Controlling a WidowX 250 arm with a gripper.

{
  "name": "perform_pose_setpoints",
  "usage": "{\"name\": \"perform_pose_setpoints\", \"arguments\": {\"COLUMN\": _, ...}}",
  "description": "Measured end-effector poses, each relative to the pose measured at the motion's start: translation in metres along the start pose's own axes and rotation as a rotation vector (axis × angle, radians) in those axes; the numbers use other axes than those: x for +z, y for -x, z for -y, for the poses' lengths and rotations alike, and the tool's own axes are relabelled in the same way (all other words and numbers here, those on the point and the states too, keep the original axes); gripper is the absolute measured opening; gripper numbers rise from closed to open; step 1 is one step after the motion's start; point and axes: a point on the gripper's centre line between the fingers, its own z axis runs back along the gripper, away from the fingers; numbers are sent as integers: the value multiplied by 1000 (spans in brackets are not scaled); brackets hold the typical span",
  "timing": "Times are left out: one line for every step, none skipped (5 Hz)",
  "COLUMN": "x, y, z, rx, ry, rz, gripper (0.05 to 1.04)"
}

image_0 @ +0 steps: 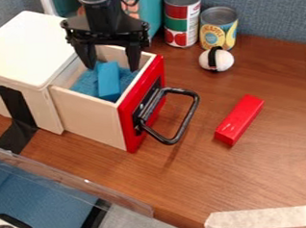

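In the camera view, the black gripper point(112, 68) hangs from 12 o'clock over the open drawer point(88, 115). Its fingers stand wide apart, with nothing visibly clasped between them. The blue block point(109, 80) lies in the drawer on a blue lining point(83, 84), just below the fingers, one tip toward 11 o'clock of it and the other toward 2; whether either touches it, I cannot tell.

The block looks light and fairly stiff, perhaps painted wood or dense foam, so it should bear a firm squeeze without harm. Its smooth faces might slip if pinched off-centre. Its long axis runs roughly from 12 to 6 o'clock, so the best hold is probably across the narrow width, at mid-length, on the sides facing 9 and 3. The lining looks soft and could give or snag if the tips press deep, and the drawer walls leave limited room around them.

From the block, the white cabinet point(30, 50) is at 10 o'clock; the drawer's red front point(142, 104) and black handle point(190, 106) are toward 4. Farther that way, a red block point(239, 119) lies on the table point(217, 180). A white ball with a black band point(223, 60) sits between 2 and 3, near two cans point(182, 18).
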Motion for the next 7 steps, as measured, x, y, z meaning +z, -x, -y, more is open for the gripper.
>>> {"name": "perform_pose_setpoints", "arguments": {"x": -4, "y": 0, "z": -4, "rx": 22, "ry": -12, "rz": 18, "gripper": 1000}}
{"name": "perform_pose_setpoints", "arguments": {"x": -8, "y": 0, "z": -8, "rx": 47, "ry": -17, "rz": 34, "gripper": 1000}}
{"name": "perform_pose_setpoints", "arguments": {"x": -13, "y": 2, "z": -11, "rx": 68, "ry": -17, "rz": 62, "gripper": 1000}}
{"name": "perform_pose_setpoints", "arguments": {"x": -17, "y": 0, "z": -17, "rx": 103, "ry": -15, "rz": 92, "gripper": 1000}}
{"name": "perform_pose_setpoints", "arguments": {"x": -26, "y": 5, "z": -19, "rx": 142, "ry": -14, "rz": 139, "gripper": 1000}}
{"name": "perform_pose_setpoints", "arguments": {"x": -30, "y": 8, "z": -25, "rx": 243, "ry": 15, "rz": 237, "gripper": 1000}}
{"name": "perform_pose_setpoints", "arguments": {"x": -30, "y": 6, "z": -25, "rx": 316, "ry": 40, "rz": 271, "gripper": 1000}}
